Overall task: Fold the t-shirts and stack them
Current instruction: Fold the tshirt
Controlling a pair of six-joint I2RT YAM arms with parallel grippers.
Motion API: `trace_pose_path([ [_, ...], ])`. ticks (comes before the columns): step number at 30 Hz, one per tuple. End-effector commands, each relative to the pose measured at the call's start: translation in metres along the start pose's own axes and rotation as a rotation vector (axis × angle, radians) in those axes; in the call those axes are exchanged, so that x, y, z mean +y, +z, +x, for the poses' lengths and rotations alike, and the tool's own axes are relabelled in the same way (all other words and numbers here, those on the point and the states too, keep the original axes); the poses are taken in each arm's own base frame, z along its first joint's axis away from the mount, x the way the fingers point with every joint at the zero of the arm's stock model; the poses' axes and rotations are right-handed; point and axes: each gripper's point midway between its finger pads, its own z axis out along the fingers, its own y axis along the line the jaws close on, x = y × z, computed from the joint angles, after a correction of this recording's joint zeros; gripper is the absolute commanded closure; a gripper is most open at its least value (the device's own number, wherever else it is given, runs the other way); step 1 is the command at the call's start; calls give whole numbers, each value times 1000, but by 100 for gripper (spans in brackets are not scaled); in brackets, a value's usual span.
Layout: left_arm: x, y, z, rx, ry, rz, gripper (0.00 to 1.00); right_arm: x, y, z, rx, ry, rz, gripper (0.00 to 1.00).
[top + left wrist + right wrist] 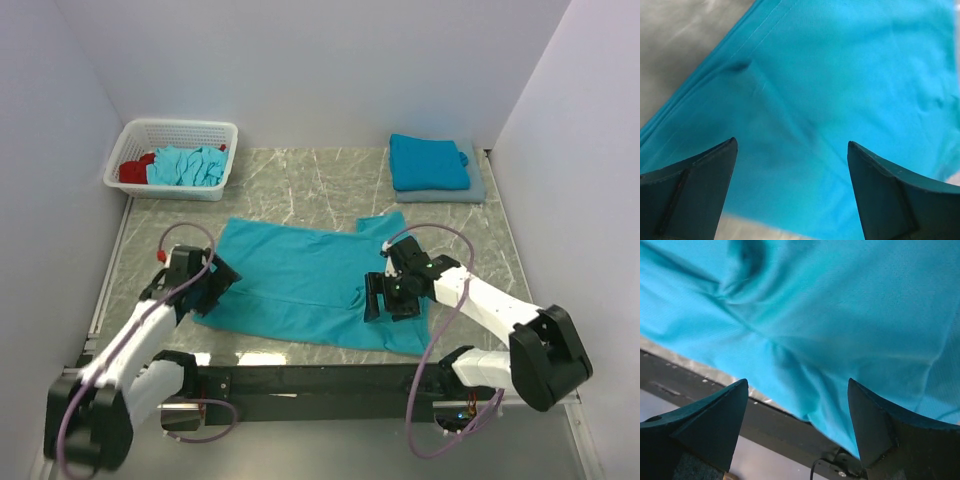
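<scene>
A turquoise t-shirt (300, 280) lies spread on the marble table, partly folded. It fills the left wrist view (840, 75) and the right wrist view (840, 305). My left gripper (218, 280) is open just above the shirt's left edge. My right gripper (385, 298) is open above the shirt's right part near the front edge. Neither holds cloth. A folded blue t-shirt (428, 160) lies on a folded grey one (478, 188) at the back right. More turquoise shirts (188, 165) lie crumpled in the basket.
A white lattice basket (215, 130) stands at the back left, with a red garment (135, 170) in it too. White walls close three sides. A black rail (320, 378) runs along the table's near edge.
</scene>
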Motion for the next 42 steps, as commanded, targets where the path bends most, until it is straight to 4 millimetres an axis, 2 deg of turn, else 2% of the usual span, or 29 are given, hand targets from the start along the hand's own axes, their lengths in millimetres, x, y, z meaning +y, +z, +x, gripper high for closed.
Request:
trace_pose_path([
  [1,-5,-34,-15,-103,-33,41,2,17,-26,-19,-82,-48,-39,13],
  [4,-34,-61,-48,-277,-30,189,1,44,-35,-41,-147,-108,-149,13],
  [7,-56,-80,-80,-415,-34,255,0,65,-30,-59,-175,-150,-229,12],
  [8,-61,-83,-87,-438,-30,255,1,64,-21,-62,-157,-147,-217,12],
  [9,-67,-86,-98,-468,-20,240,1,73,-20,-71,-177,-168,-223,11],
  [11,-72,-86,-108,-488,-5,217,1,74,-7,-79,-170,-174,-189,11],
  [12,-75,-82,-115,-492,13,184,0,85,-7,-84,-176,-193,-207,11],
  [15,-81,-70,-121,-462,47,142,0,95,6,-88,-144,-212,-212,10],
  [19,-89,-56,-127,-430,64,142,1,98,26,-90,-110,-200,-182,10],
  [23,-94,-45,-131,-409,68,158,1,102,32,-98,-119,-209,-182,10],
  [28,-99,-39,-130,-382,78,179,1,110,38,-118,-150,-232,-178,10],
  [30,-104,-37,-130,-379,87,201,1,113,31,-131,-190,-243,-164,10],
  [34,-117,-25,-130,-352,112,243,1,114,-3,-166,-343,-237,-129,9],
  [35,-115,-13,-127,-326,128,218,1,109,-9,-172,-368,-214,-114,9],
  [37,-124,-4,-129,-297,150,215,1,94,-26,-187,-426,-165,-99,9],
  [38,-118,14,-125,-253,164,172,1,84,-29,-191,-449,-135,-72,9],
  [39,-129,15,-130,-255,179,175,1,76,-33,-194,-469,-115,-57,9],
  [40,-127,22,-130,-244,194,141,3,67,-43,-199,-504,-91,-43,9],
  [41,-123,40,-124,-219,226,89,5,59,-44,-199,-513,-73,-28,9],
  [42,-133,41,-132,-241,240,74,7,54,-53,-201,-545,-62,-11,9],
])
